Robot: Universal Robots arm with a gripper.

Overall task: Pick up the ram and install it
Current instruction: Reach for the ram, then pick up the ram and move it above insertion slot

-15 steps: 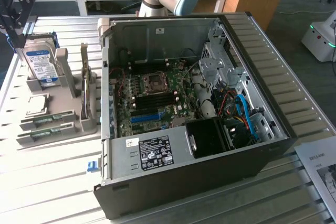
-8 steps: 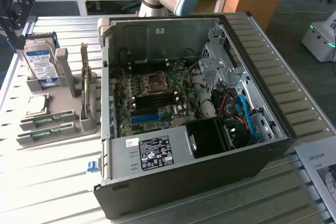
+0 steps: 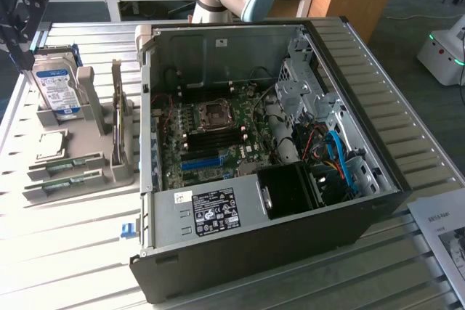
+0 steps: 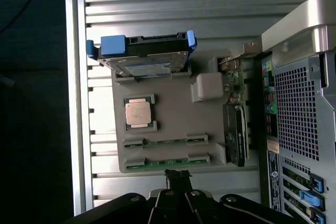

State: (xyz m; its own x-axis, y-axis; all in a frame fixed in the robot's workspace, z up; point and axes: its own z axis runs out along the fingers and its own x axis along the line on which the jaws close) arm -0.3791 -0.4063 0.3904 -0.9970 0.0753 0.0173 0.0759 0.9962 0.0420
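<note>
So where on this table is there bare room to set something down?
Bare table lies in front of the tray, at the exterior view's lower left, bordered by the case. Another bare strip runs beside the case on that view's right, up to the paper. The tray and the case's inside are crowded.

Glare whitens the slatted table (image 3: 58, 259) at the exterior view's left, while the computer case (image 3: 290, 252) sits dim inside.
</note>
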